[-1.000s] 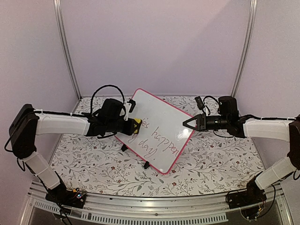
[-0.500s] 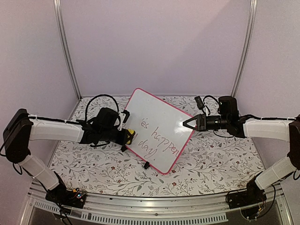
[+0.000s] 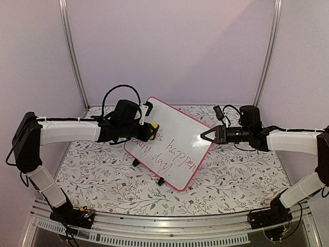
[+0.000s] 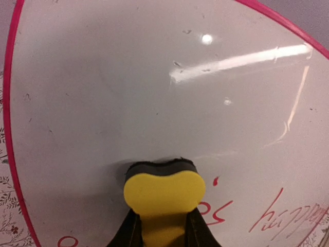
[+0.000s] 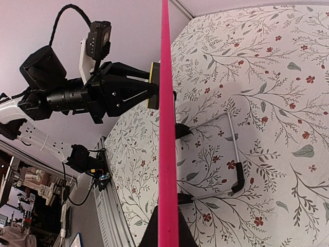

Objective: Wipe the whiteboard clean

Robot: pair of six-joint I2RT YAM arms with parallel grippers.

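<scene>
You get soft, even, pinkish-white light from overhead, and the top view looks slightly grainy. In the left wrist view the whiteboard (image 4: pixel 128 103) throws back a long bright streak and a small glare spot. Its frame bows towards the edges. The yellow eraser (image 4: pixel 163 193) casts a faint shadow. Shadows on the tabletop (image 3: pixel 231 180) are weak.

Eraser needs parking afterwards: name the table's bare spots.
Bare floral table in front of the whiteboard, near-left and near-right. Crowded mid-table: left gripper with eraser on the board, right gripper clamping its right edge.
</scene>
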